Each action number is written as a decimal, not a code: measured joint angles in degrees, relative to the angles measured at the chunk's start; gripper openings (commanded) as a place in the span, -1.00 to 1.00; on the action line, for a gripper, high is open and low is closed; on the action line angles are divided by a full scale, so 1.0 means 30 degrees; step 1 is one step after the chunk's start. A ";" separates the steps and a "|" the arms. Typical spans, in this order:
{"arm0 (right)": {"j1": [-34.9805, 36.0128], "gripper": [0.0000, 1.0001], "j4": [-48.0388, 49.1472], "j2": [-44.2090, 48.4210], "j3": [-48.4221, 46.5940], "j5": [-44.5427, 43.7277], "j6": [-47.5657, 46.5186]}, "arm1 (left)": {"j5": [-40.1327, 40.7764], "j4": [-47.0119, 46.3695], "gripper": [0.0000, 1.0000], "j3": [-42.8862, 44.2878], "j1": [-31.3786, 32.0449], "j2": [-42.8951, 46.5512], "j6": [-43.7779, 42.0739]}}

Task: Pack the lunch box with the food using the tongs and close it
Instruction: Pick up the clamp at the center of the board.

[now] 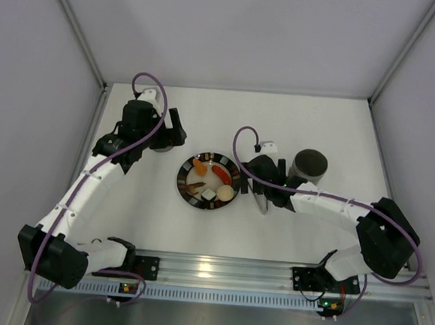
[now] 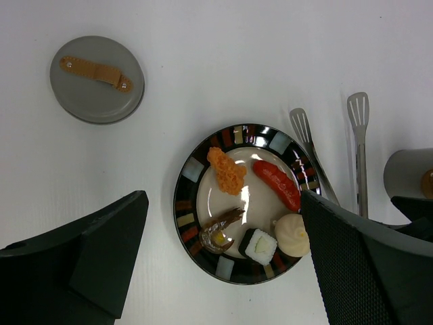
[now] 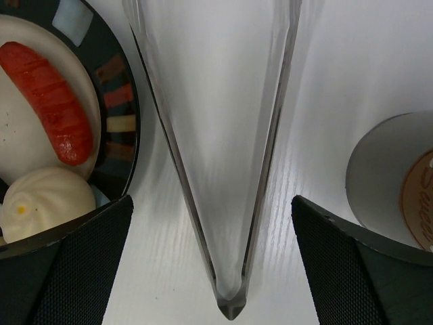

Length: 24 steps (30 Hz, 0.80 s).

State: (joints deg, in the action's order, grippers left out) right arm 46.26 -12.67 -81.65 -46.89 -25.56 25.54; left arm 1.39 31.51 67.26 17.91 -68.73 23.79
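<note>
On the plate (image 2: 183, 220) we count five food pieces (image 2: 226, 170); beside its rim, one tongs (image 3: 230, 305) (spread, empty), right gripper (image 3: 213, 233) wide.

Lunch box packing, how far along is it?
Done: the lid is off, lying aside. In hand: the open right gripper hovers over the tongs, not yet gripping. Left: all five food pieces sit on the plate; packing and closing the lunch box remain.

No full word can be read anywhere. The lunch box (image 3: 375, 179) bears a tan label (image 3: 421, 196) at the right edge of the right wrist view. Its dark curly lettering is cut off there and cannot be made out.
</note>
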 measured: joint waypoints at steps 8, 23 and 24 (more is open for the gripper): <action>-0.1020 0.99 0.1552 -0.1188 0.0284 0.0940 -0.0022 | 0.0007 0.0000 0.98 0.0000 0.0000 0.0000 -0.0007; -0.1763 0.97 0.2980 -0.2718 0.0503 0.2907 -0.0860 | 0.0058 0.0000 0.98 0.0000 0.0000 -0.0007 -0.0066; -0.1770 0.96 0.3024 -0.2718 0.0510 0.2922 -0.0903 | 0.0058 0.0000 0.98 0.0000 0.0000 -0.0007 -0.0073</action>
State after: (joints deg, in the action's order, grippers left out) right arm 40.95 -3.60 -89.80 -45.36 -16.80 22.83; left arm 1.56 31.51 67.26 17.91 -68.75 23.57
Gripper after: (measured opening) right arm 0.989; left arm 0.990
